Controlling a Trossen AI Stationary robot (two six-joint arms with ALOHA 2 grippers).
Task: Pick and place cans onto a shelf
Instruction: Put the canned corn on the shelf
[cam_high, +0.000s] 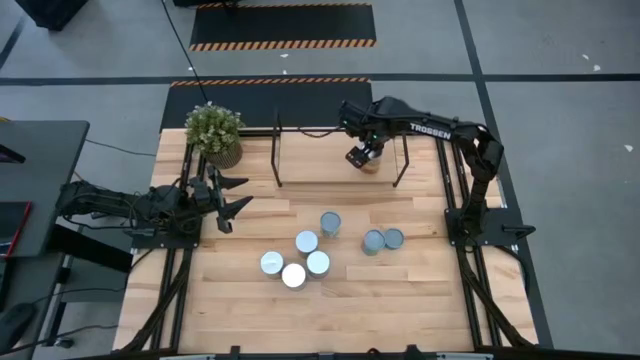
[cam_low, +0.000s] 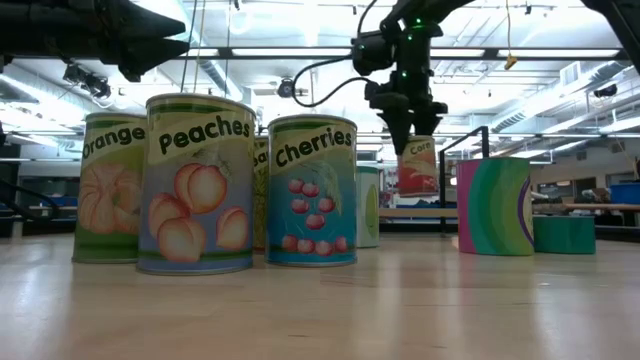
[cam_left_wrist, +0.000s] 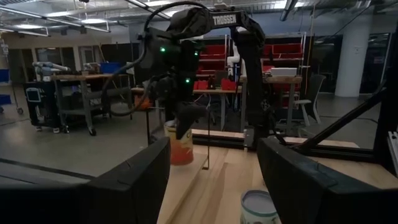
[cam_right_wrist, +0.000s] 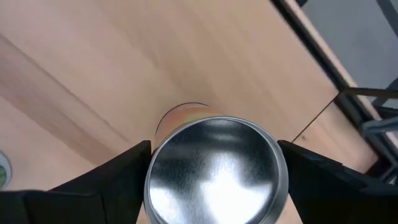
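Right gripper (cam_high: 363, 158) over the shelf (cam_high: 300, 152), fingers (cam_right_wrist: 124, 177) spread either side of an upright can (cam_right_wrist: 214, 171) standing on the board near the right end frame; contact with its sides not clear. Left gripper (cam_high: 232, 199) open, empty, left of the shelf beside a potted plant (cam_high: 214, 132). Seven more cans (cam_high: 306, 242) clustered on the tabletop in front of the shelf.
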